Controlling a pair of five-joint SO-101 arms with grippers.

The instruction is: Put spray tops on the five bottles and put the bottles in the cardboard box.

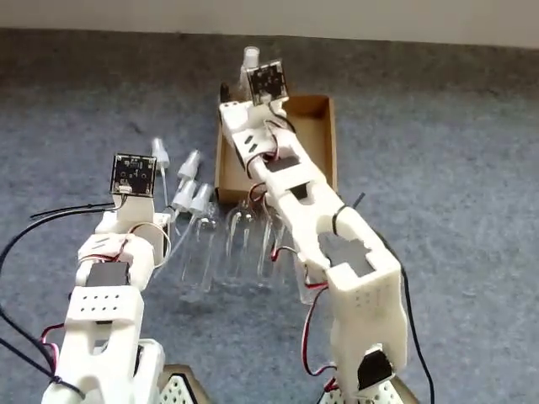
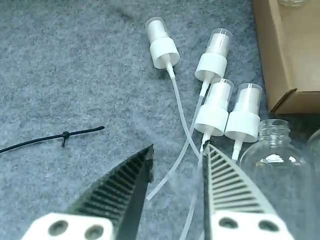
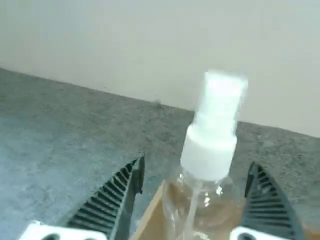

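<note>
A clear bottle (image 3: pixel 202 197) with a white spray top (image 3: pixel 212 132) stands upright at the cardboard box (image 1: pixel 318 126); its cap (image 1: pixel 250 57) sticks up past the box's far left corner. My right gripper (image 3: pixel 194 175) is open around it, fingers apart from the glass. Several uncapped clear bottles (image 1: pixel 236 244) lie side by side in front of the box. Loose spray tops (image 2: pixel 215 107) with long dip tubes lie left of them. Low over the carpet, my left gripper (image 2: pixel 175 152) is partly closed, with dip tubes running between its fingers (image 2: pixel 135 182). One bottle mouth (image 2: pixel 274 131) is beside it.
A black cable tie (image 2: pixel 55 140) lies on the grey carpet (image 1: pixel 455 168) to the left of the spray tops. The box corner (image 2: pixel 290 95) is close to the tops. The right arm stretches over the lying bottles. Black cables trail at the near left.
</note>
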